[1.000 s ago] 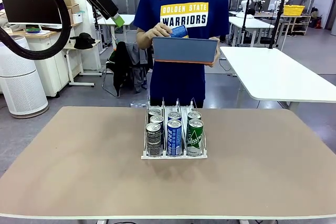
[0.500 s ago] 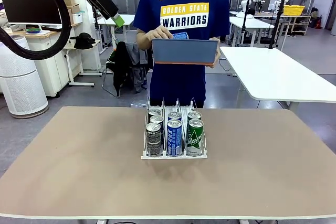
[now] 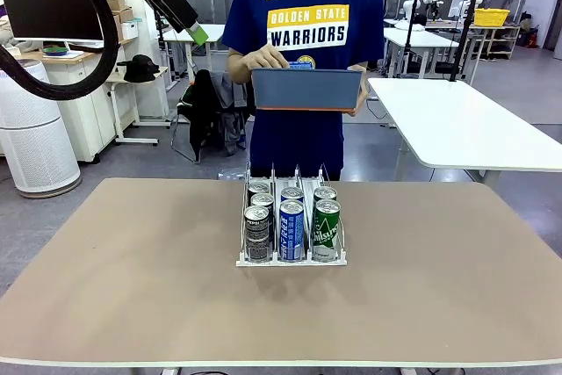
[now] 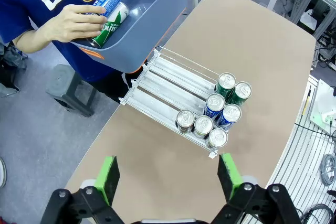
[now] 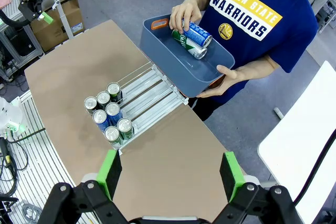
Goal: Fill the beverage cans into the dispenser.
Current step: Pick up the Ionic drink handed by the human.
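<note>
The dispenser (image 3: pixel 291 255) stands mid-table with several beverage cans (image 3: pixel 291 230) in its three lanes: dark on the left, blue in the middle, green on the right. At the far edge a person holds a blue-grey tub (image 3: pixel 307 90) with one hand (image 3: pixel 266 59) reaching into it. In the left wrist view that hand grips a blue can (image 4: pixel 109 0) beside a green can (image 4: pixel 111 25) inside the tub (image 4: pixel 149 11). My left gripper (image 4: pixel 168 178) hangs open high up, to the left of the dispenser (image 4: pixel 168 85). My right gripper (image 5: pixel 170 174) is open too, high over the table with the dispenser (image 5: pixel 144 95) below.
The tan table (image 3: pixel 132 287) has bare room on both sides and in front of the rack. My left arm's gripper (image 3: pixel 193 28) hangs high at the upper left of the front view. A white table (image 3: pixel 465 129) stands behind at the right. The rear halves of the lanes (image 4: pixel 163 80) hold nothing.
The person has lowered the tub a little and moved the blue can down inside it, behind the tub's wall. Both arms have stayed still.
</note>
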`<state>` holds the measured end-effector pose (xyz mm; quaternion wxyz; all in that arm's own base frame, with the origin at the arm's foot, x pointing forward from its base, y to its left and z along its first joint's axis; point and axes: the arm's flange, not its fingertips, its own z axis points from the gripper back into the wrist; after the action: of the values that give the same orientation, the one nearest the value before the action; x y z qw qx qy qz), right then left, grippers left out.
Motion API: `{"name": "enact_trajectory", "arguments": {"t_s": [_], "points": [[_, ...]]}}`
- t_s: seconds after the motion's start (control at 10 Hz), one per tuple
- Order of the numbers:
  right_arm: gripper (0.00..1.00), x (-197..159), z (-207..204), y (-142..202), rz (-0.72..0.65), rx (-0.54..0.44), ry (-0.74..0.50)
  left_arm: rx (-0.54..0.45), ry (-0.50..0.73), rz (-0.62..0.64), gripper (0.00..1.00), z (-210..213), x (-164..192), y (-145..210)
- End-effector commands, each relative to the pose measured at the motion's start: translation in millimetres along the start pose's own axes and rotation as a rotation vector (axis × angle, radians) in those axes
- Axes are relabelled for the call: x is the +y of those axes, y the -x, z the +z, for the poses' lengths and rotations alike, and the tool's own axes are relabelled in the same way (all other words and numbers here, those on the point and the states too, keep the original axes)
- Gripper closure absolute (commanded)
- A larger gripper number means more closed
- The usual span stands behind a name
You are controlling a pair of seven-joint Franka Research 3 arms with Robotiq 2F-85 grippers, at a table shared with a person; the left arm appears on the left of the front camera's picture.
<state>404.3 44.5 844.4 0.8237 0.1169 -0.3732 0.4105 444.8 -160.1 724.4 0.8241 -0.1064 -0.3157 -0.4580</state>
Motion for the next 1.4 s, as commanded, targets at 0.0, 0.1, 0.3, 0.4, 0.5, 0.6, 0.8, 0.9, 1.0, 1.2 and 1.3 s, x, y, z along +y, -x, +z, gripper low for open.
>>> {"name": "enact_trajectory", "arguments": {"t_s": [0.0, 0.1, 0.3, 0.4, 0.5, 0.6, 0.8, 0.9, 1.0, 1.2, 1.3], "points": [[0.00, 1.2, -0.6, -0.4, 0.000, 0.001, -0.009, 0.001, -0.002, -0.005, 0.00, 0.1, -0.5, -0.5], [0.00, 1.2, -0.6, -0.4, 0.000, 0.001, -0.009, 0.001, -0.002, -0.005, 0.00, 0.1, -0.5, -0.5], [0.00, 1.2, -0.6, -0.4, 0.000, 0.001, -0.009, 0.001, -0.002, -0.005, 0.00, 0.1, -0.5, -0.5], [0.00, 1.2, -0.6, -0.4, 0.000, 0.001, -0.009, 0.001, -0.002, -0.005, 0.00, 0.1, -0.5, -0.5], [0.00, 1.2, -0.6, -0.4, 0.000, 0.001, -0.009, 0.001, -0.002, -0.005, 0.00, 0.1, -0.5, -0.5], [0.00, 1.2, -0.6, -0.4, 0.000, 0.001, -0.009, 0.001, -0.002, -0.005, 0.00, 0.1, -0.5, -0.5], [0.00, 1.2, -0.6, -0.4, 0.000, 0.001, -0.009, 0.001, -0.002, -0.005, 0.00, 0.1, -0.5, -0.5], [0.00, 1.2, -0.6, -0.4, 0.000, 0.001, -0.009, 0.001, -0.002, -0.005, 0.00, 0.1, -0.5, -0.5], [0.00, 1.2, -0.6, -0.4, 0.000, 0.001, -0.009, 0.001, -0.002, -0.005, 0.00, 0.1, -0.5, -0.5], [0.00, 1.2, -0.6, -0.4, 0.000, 0.001, -0.009, 0.001, -0.002, -0.005, 0.00, 0.1, -0.5, -0.5], [0.00, 1.2, -0.6, -0.4, 0.000, 0.001, -0.009, 0.001, -0.002, -0.005, 0.00, 0.1, -0.5, -0.5]]}}
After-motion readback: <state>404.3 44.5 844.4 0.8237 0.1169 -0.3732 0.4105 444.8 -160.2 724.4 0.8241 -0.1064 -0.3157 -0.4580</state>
